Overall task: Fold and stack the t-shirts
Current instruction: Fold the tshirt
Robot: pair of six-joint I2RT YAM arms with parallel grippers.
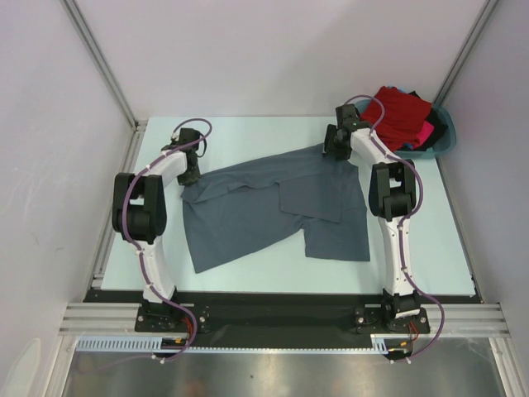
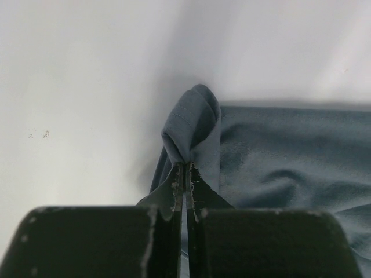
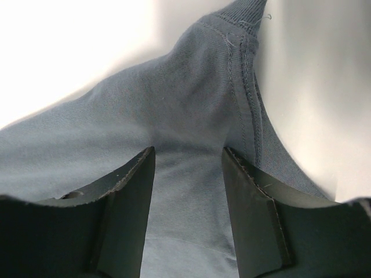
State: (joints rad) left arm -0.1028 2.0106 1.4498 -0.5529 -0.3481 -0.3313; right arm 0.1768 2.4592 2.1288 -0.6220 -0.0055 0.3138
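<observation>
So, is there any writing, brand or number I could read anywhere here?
None can be read.
The large slate-grey cloth t-shirt shows only plain fabric and stitching.
The red and pink shirts in the teal plastic basin show no print.
The white-and-black robot arms show no legible marking.

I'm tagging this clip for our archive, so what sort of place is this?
Probably a robotics lab test cell: left arm and right arm bolted to a rail at the table edge, plain white panels walling it in, a grey t-shirt laid out.
</observation>
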